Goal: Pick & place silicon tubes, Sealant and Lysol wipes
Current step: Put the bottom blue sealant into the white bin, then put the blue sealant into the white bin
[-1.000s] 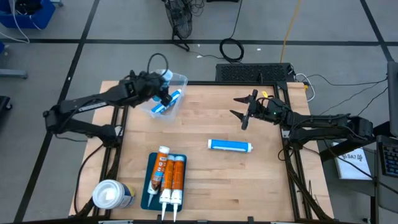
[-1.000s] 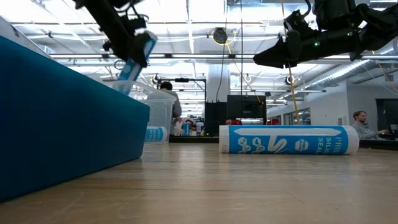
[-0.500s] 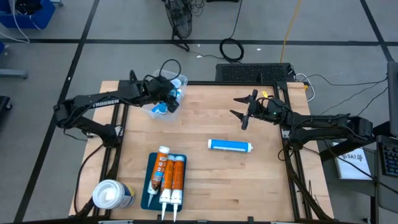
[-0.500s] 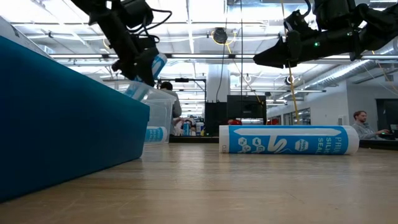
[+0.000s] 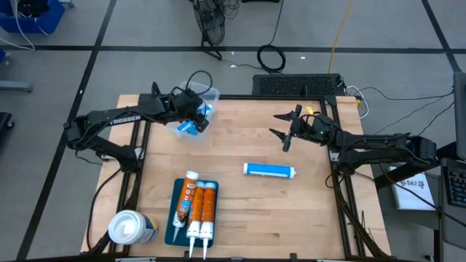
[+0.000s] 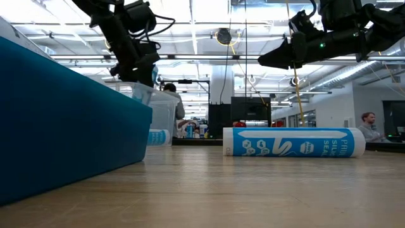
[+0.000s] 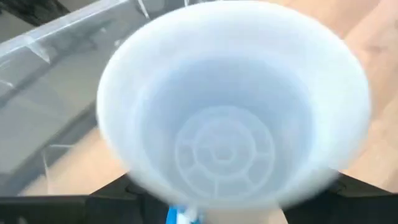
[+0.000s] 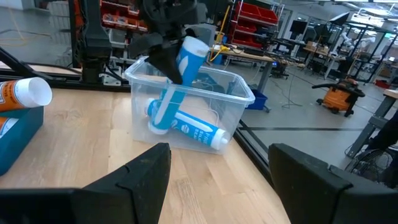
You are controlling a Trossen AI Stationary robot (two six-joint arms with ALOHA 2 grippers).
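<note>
At the upper left of the high view, a clear plastic bin (image 5: pixel 191 114) holds one blue-and-white tube lying flat (image 8: pixel 186 126), while a second blue tube (image 8: pixel 177 78) stands tilted inside it, its open end up, being let go by the left gripper (image 5: pixel 198 114) directly above the bin. Lower centre-left, a dark blue tray (image 5: pixel 175 218) carries three orange sealant tubes (image 5: pixel 198 207) side by side, nozzles toward the bottom edge. The Lysol wipes (image 5: pixel 131 228) stand at the lower left, just beside the tray. Another blue tube (image 5: pixel 269 170) lies loose mid-table, its long axis left to right. The right gripper (image 5: pixel 284 134) hangs above and right of it, fingers spread, holding nothing.
</note>
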